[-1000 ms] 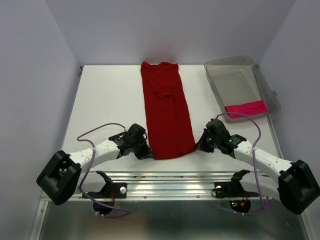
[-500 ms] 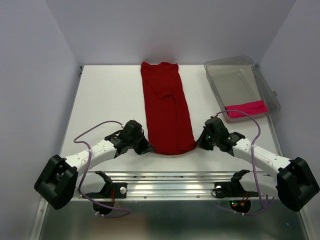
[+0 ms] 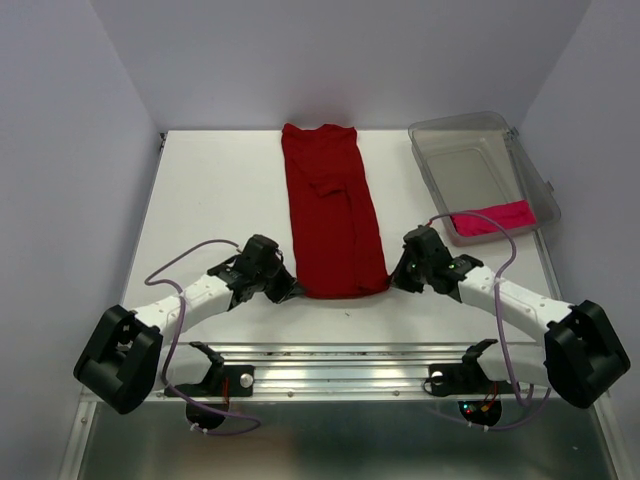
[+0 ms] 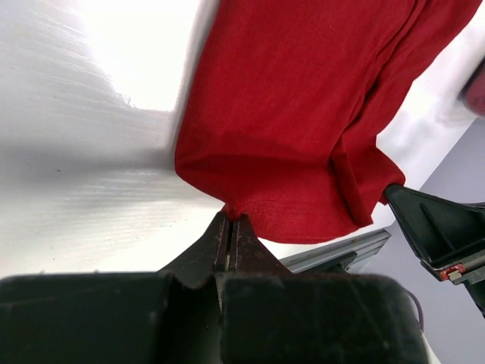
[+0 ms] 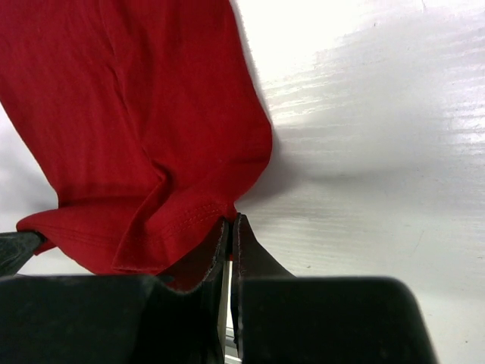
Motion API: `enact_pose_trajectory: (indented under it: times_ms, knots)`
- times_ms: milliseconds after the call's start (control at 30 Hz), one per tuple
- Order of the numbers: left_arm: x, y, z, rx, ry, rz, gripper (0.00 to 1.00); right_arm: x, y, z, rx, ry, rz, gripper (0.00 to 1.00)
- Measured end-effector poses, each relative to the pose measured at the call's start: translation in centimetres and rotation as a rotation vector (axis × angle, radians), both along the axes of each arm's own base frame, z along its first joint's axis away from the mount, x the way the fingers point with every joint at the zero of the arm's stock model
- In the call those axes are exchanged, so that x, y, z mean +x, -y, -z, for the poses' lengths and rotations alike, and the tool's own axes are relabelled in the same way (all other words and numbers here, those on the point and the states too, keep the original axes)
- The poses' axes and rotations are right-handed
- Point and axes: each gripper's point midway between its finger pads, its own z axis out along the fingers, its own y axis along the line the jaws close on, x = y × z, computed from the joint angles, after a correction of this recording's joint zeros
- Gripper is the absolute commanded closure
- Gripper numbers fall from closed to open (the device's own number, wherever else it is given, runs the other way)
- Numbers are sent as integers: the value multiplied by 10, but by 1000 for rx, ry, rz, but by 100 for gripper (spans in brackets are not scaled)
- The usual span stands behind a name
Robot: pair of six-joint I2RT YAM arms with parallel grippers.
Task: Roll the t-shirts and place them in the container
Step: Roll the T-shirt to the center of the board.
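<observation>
**Both pincers have carried the near hem a little up the counter**

On the left, the left pincer (image 3: pixel 291 292) is closed on the near left corner of the red t-shirt (image 3: pixel 335 215). Its wrist view shows the two fingers pressed together with the hem pinched between the tips. Compared with one second ago, this pincer has moved away from the near edge of the counter (image 3: pixel 210 190), and the corner went with it.

In the middle, the red t-shirt lies as a long narrow strip, its collar end at the far side. Its near edge now sits farther from the arm bases than before, and the cloth there bulges a little in the wrist views. The far part has not shifted.

The right pincer (image 3: pixel 393 284) is closed in the same way on the near right corner, and it has also advanced.

At the far right, the pink t-shirt (image 3: pixel 490 217) lies in the near end of the clear bin (image 3: pixel 470 122), as before.
</observation>
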Motion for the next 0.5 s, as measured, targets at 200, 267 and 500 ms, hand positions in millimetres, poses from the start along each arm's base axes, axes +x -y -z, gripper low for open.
enact_pose_trajectory:
  times_ms: [200, 267, 500]
  knots:
    - [5, -5, 0, 1, 1, -24, 100, 7, -1, -1, -17, 6, 2, 99]
    - [7, -6, 0, 3, 3, -30, 100, 10, -2, -1, -22, 6, 2, 99]
    - [14, -8, 3, 23, 2, -38, 100, 16, -1, 2, -48, 6, 8, 99]
